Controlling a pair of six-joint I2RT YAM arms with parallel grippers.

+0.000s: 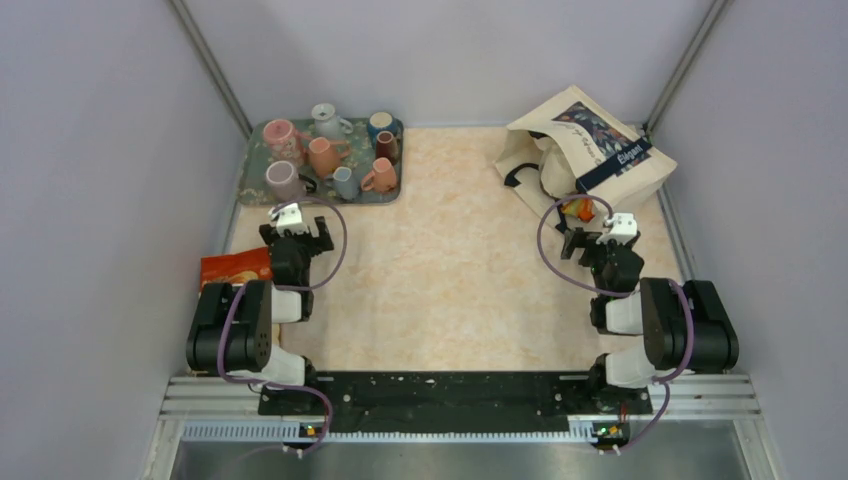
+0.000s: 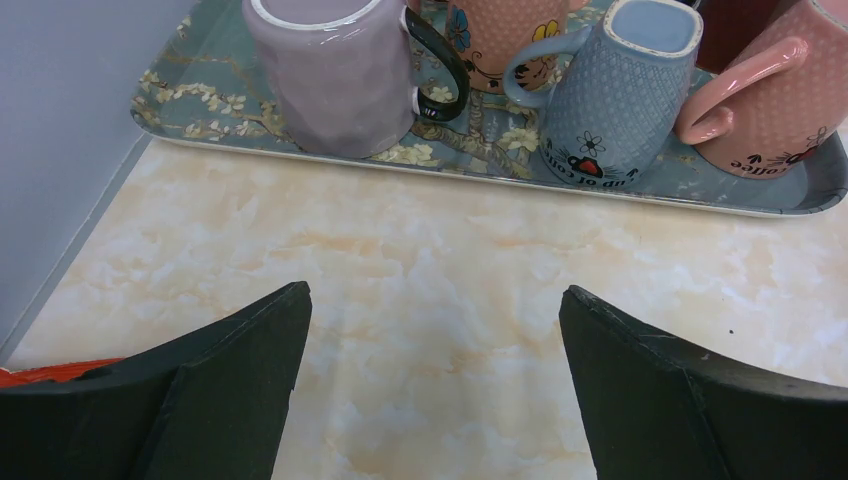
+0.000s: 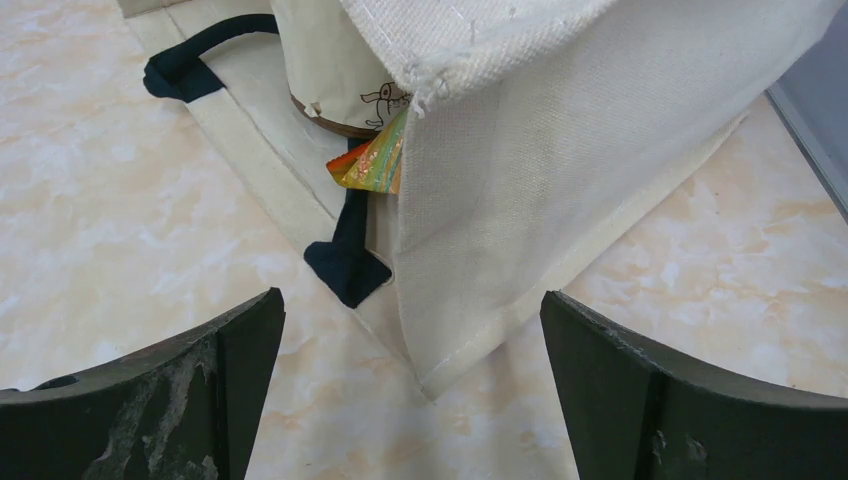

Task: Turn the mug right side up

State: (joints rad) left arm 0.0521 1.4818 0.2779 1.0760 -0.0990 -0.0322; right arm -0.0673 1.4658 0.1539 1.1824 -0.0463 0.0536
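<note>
Several mugs stand on a floral tray (image 1: 258,170) at the back left. In the left wrist view the front row is a lilac mug (image 2: 335,80) with a black handle, a blue textured mug (image 2: 615,95) whose print reads upside down, and a pink mug (image 2: 770,110) whose print is also inverted. The blue mug is wider at the bottom with a flat top. My left gripper (image 1: 297,236) is open and empty over the table, just in front of the tray (image 2: 432,300). My right gripper (image 1: 598,238) is open and empty in front of the bag (image 3: 412,300).
A cream canvas tote bag (image 1: 585,155) lies at the back right, with dark straps (image 3: 345,260) and a colourful packet (image 3: 375,160) poking out. An orange snack packet (image 1: 235,268) lies beside the left arm. Grey walls close in the table.
</note>
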